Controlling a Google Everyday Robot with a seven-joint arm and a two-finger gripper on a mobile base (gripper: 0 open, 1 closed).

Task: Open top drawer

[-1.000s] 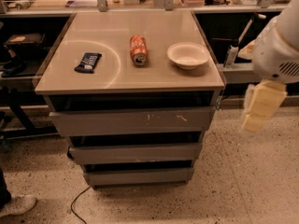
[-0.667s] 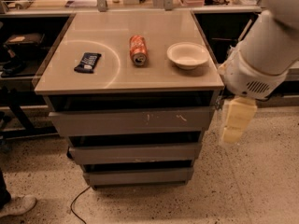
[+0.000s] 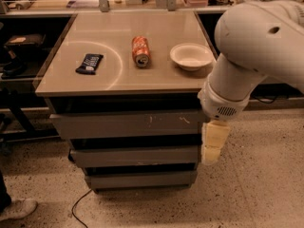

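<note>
The top drawer [image 3: 123, 125] is the widest grey front just under the tabletop, with small white scuffs right of centre. It sits nearly flush with only a dark gap above it. Two narrower grey drawer fronts [image 3: 135, 156] lie below it. My gripper [image 3: 212, 146] hangs fingers-down from the big white arm at the cabinet's right front corner, level with the gap between the top and middle drawers, just off the drawer's right end.
On the tabletop [image 3: 161, 77] lie a dark snack packet [image 3: 89, 63], a toppled orange can [image 3: 140, 51] and a white bowl [image 3: 191, 55]. Dark shelving stands left and right. A cable [image 3: 78, 205] and a shoe [image 3: 16, 209] lie on the speckled floor.
The arm has swung left and closer to the cabinet, bringing the gripper from out at the right to the top drawer's right end. The drawers have not moved.
</note>
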